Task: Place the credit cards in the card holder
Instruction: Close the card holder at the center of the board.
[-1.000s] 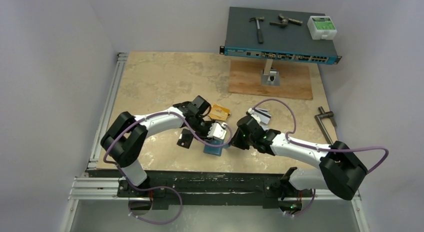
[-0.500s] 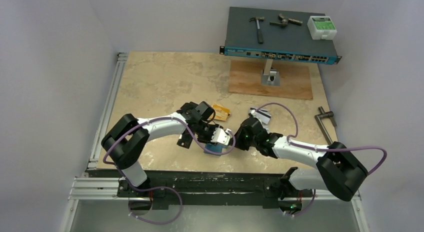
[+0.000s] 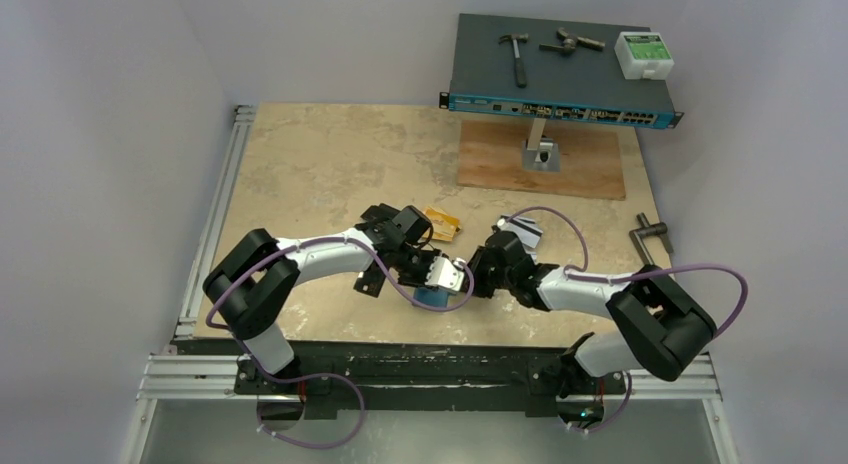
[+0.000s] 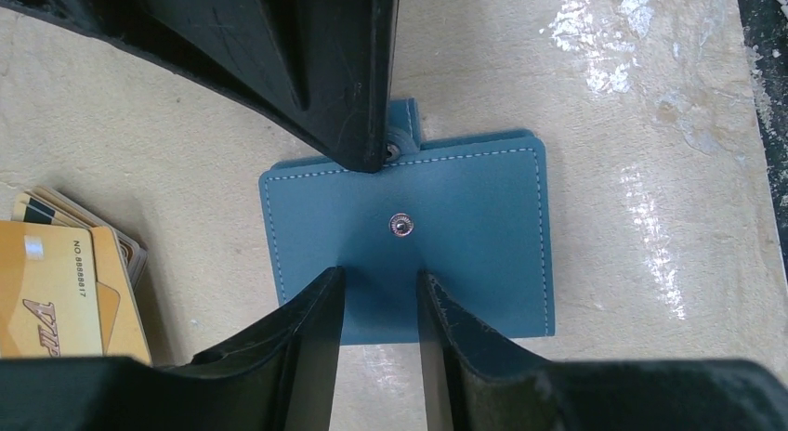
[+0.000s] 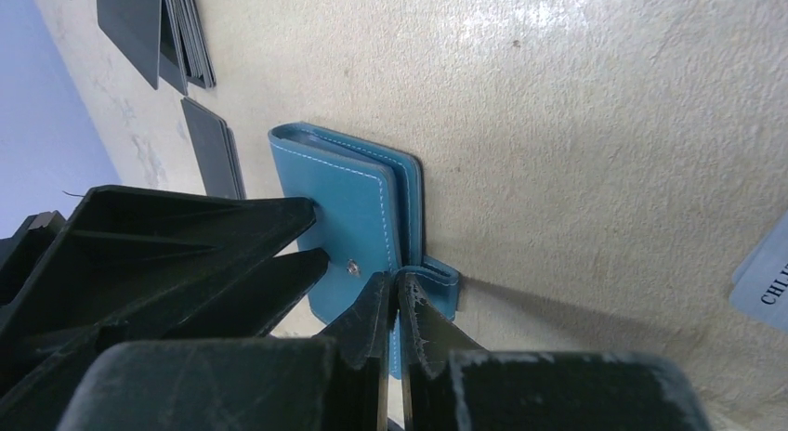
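Across the table (image 3: pixel 320 164), near its front middle: both arms folded in, meeting over one spot.

Left claw (image 4: pixel 379 278) part open, fingers straddling nothing, poised over the holder's near edge. Right claw (image 5: pixel 395 282) shut, coming in from the opposite side.

Between them, the holder (image 4: pixel 465 236): flat on the top, folded closed, a little wider than deep as seen from the left wrist. No card visible inside; pockets hidden.

Outside it: gold cards (image 4: pixel 56 282) near one side, black cards (image 5: pixel 158 32) in two stacks close by, a pale card (image 5: pixel 762 273) further off to the right.

Jutting from the holder's far edge, away from the left claw: the tab (image 4: pixel 404 124), unsnapped, right at the right claw's tips. Pinched or only touched, cannot tell. Nearer to it: the right arm, so probably a lift of the cover from that side, with the left holding down.

On the cover, bare: the stud (image 4: pixel 399 225).
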